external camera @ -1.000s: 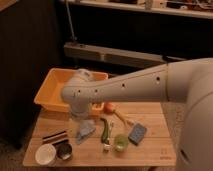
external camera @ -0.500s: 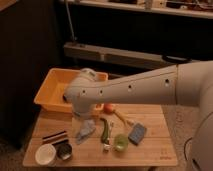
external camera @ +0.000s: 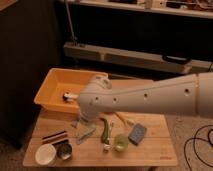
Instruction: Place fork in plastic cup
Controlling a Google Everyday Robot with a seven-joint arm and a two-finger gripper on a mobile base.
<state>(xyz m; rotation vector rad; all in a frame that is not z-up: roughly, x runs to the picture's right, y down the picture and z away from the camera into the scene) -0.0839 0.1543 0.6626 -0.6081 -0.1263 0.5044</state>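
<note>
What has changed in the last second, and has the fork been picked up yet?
Only the arm shifted, slightly right and down in view. Its end effector stays open and empty, just left of the green vegetable. Nothing was grasped or released. The fork still lies on the table beside the plastic cup, and the other items have not moved.

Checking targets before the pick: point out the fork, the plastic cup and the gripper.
fork [external camera: 107, 145]: camera view, pale lower end.
plastic cup [external camera: 120, 142]: camera view, middle of its green opening.
gripper [external camera: 84, 134]: camera view, between the fingertips, above the table [external camera: 155, 150], left of the fork.
</note>
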